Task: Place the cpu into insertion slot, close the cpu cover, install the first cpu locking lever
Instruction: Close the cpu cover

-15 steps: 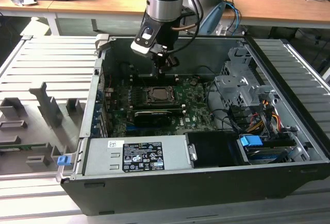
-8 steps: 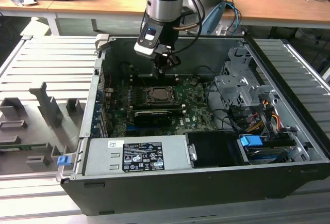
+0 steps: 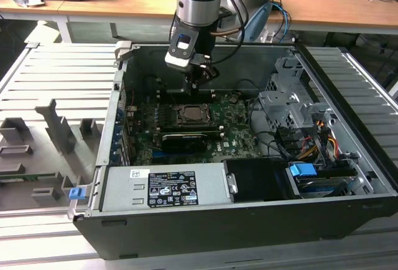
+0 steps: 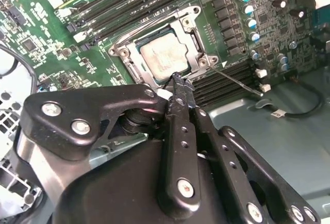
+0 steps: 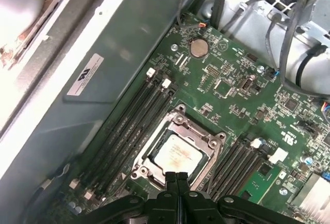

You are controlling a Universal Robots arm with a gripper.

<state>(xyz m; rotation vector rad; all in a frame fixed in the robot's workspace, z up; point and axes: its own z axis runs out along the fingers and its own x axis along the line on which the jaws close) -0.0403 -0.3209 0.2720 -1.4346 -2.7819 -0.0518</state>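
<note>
**Figure: Shut gripper tip at the socket edge, cpu seated and cover down.**

Exterior view: the gripper (image 3: 194,86) is hanging in the upper middle of the frame, inside the open computer case (image 3: 249,232). It is just above the cpu (image 3: 188,114), which is lying near the frame's centre on the motherboard (image 3: 239,136).
Second wrist view: the cpu (image 4: 165,58) is sitting in its slot with the cpu cover (image 4: 195,41) lying flat around it, so the lever step appears to be the one in hand. The locking lever (image 4: 237,82), a thin wire, is running out from the socket's corner, and whether it is latched cannot be told. Such a wire calls for exact, narrow tip contact.
First wrist view: the jaws are pressing together with no gap, gripping nothing. The fingertips (image 5: 170,180) are sitting at the cover's edge beside the cpu (image 5: 178,154), contact uncertain.
</note>
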